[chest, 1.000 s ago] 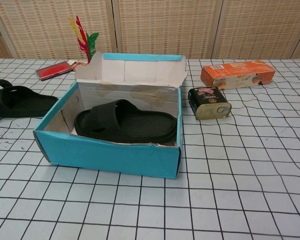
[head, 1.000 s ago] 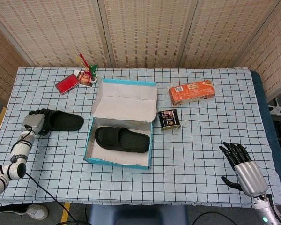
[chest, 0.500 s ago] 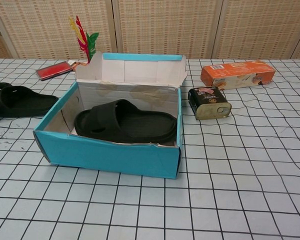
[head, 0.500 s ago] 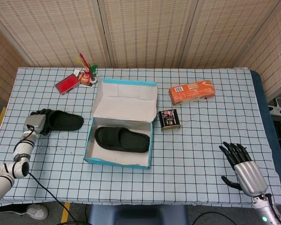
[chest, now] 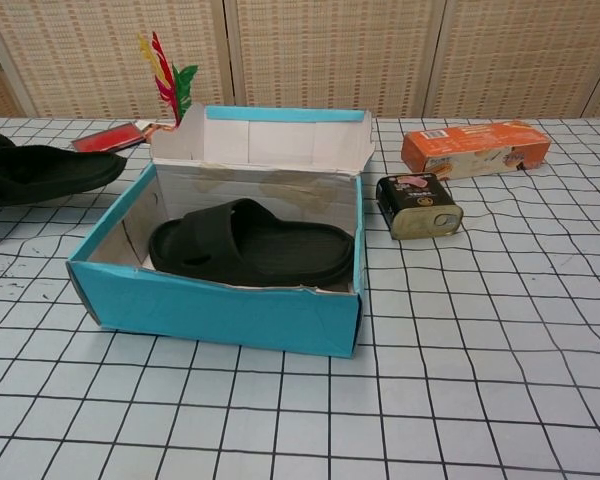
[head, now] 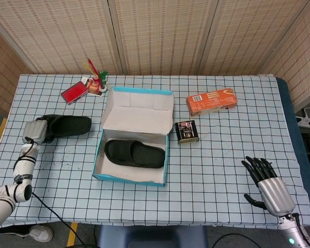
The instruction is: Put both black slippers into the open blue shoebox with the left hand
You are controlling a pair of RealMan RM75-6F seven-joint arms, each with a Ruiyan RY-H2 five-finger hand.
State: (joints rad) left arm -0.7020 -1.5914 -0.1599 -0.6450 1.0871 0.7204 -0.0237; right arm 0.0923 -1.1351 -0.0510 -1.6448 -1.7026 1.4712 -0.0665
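The open blue shoebox (head: 99, 153) (chest: 220, 315) stands mid-table with its white lid flap up at the back. One black slipper (head: 134, 153) (chest: 250, 245) lies flat inside it. The second black slipper (head: 68, 125) (chest: 50, 170) hangs above the cloth left of the box, heel pointing right. My left hand (head: 35, 131) grips its toe end; the chest view shows only the slipper, with the hand cut off by the left edge. My right hand (head: 267, 186) hangs over the table's front right with fingers spread and nothing in it.
A dark tin (head: 187, 131) (chest: 418, 205) sits just right of the box, and an orange carton (head: 211, 101) (chest: 475, 147) lies behind it. A red case (head: 74, 92) and a small holder with coloured sticks (head: 96, 77) (chest: 166, 80) stand at the back left.
My left hand has lifted the second slipper off the cloth and carried it up and slightly toward the box. The right hand and the boxed slipper have not moved.
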